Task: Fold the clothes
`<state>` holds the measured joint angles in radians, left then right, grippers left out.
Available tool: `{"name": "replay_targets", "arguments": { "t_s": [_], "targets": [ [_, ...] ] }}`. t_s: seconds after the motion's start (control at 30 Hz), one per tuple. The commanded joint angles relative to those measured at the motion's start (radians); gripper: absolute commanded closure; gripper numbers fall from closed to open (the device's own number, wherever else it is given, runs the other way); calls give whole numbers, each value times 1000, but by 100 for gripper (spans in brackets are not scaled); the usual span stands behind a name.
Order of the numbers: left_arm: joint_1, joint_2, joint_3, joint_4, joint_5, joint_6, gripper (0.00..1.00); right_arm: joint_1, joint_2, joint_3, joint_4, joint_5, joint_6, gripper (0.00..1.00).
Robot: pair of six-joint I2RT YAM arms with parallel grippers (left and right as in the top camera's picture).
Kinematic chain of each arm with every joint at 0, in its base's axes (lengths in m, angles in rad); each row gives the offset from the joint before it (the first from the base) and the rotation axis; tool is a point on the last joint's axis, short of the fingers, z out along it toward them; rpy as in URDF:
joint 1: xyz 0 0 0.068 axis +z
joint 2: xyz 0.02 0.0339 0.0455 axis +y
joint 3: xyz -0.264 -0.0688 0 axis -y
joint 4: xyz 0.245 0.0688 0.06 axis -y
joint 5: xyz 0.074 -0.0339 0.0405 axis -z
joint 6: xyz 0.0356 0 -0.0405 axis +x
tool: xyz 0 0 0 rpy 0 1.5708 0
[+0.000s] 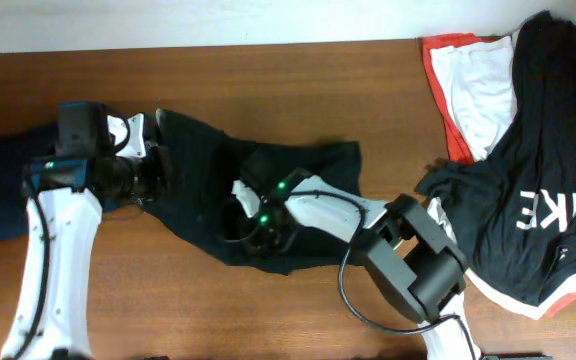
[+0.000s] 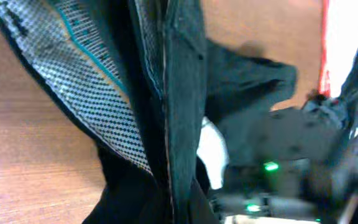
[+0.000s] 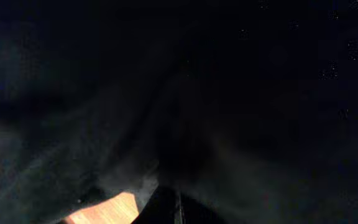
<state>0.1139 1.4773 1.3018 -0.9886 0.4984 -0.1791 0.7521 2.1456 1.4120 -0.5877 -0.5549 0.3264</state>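
Overhead: brown wood table (image 1: 218, 80) w/ visible grain, a pale wall strip (image 1: 168, 20) along the far edge. The dark garment (image 1: 318, 165) lies crumpled mid-table, spread from left-centre toward the right. The left gripper (image 1: 163, 168) sits at the garment's left edge, touching the cloth. It's clenched, though the fingers are lost against the black fabric. The right gripper (image 1: 248, 215) is down on the middle of the garment w/ green lights glowing on the arm, and it's clenched too. At far left is a navy cloth (image 1: 3, 185), partly under the left arm. On the right is a heap: a white shirt w/ red trim (image 1: 478, 90) at the far side, and a black shirt (image 1: 548, 140) w/ white lettering draped over it toward the near side.

Left wrist: very close on the dark garment, a long fold running top to bottom mid-frame. A checked lining (image 2: 79, 81) w/ teal stitching shows at left. Bare wood is at lower left, and a blurry green light (image 2: 270, 167) on the right arm is at lower right.

Right wrist: nearly all black, cloth filling the lens. A small patch of wood shows at the bottom left.
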Motion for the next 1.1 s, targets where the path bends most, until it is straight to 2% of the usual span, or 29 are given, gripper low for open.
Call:
{"name": "replay_targets", "arguments": {
  "t_s": [0.0, 0.07, 0.1, 0.13, 0.2, 0.27, 0.33, 0.43, 0.5, 0.67, 0.77, 0.9, 0.93, 1.0, 1.03, 1.07],
  "targets": [
    [5, -112, 11, 14, 24, 10, 99, 18, 7, -5, 13, 17, 23, 89],
    [5, -109, 11, 7, -5, 10, 99, -17, -11, 37, -77, 22, 21, 89],
    [5, -108, 11, 3, -51, 10, 99, -62, -42, 87, -177, 44, 6, 93],
    [5, -108, 11, 4, -95, 10, 99, -112, -86, 126, -264, 70, -32, 93],
    [5, -108, 11, 4, -166, 10, 99, -213, -176, 140, -398, 203, -42, 92],
    [5, -108, 11, 13, -177, 10, 99, -323, -188, 129, -558, 338, -69, 92],
    [-23, -108, 11, 19, -128, 10, 99, -360, -174, 51, -552, 398, -68, 92],
    [-127, -108, 11, 36, -126, -3, 99, -362, -160, -133, -380, 415, -56, 92],
    [-186, -107, 11, 65, -119, -94, 99, -360, -160, -220, -290, 410, -29, 93],
    [-393, -49, 10, 182, -125, -330, 99, -359, -160, -236, -296, 381, -3, 93],
    [-523, 82, 10, 285, -121, -383, 99, -358, -160, -236, -296, 379, -3, 93],
    [-610, 177, 10, 412, -121, -436, 99, -358, -160, -236, -325, 380, -3, 93],
    [-615, 179, 10, 430, -121, -437, 97, -360, -161, -235, -336, 380, -3, 93],
    [-612, 178, 10, 439, -94, -420, 78, -385, -171, -173, -415, 415, 10, 80],
    [-594, 176, 19, 454, -36, -363, 71, -428, -189, -95, -507, 503, 54, 74],
    [-558, 175, 47, 454, -13, -343, 71, -496, -210, 22, -608, 560, 53, 71]
  ]
}}
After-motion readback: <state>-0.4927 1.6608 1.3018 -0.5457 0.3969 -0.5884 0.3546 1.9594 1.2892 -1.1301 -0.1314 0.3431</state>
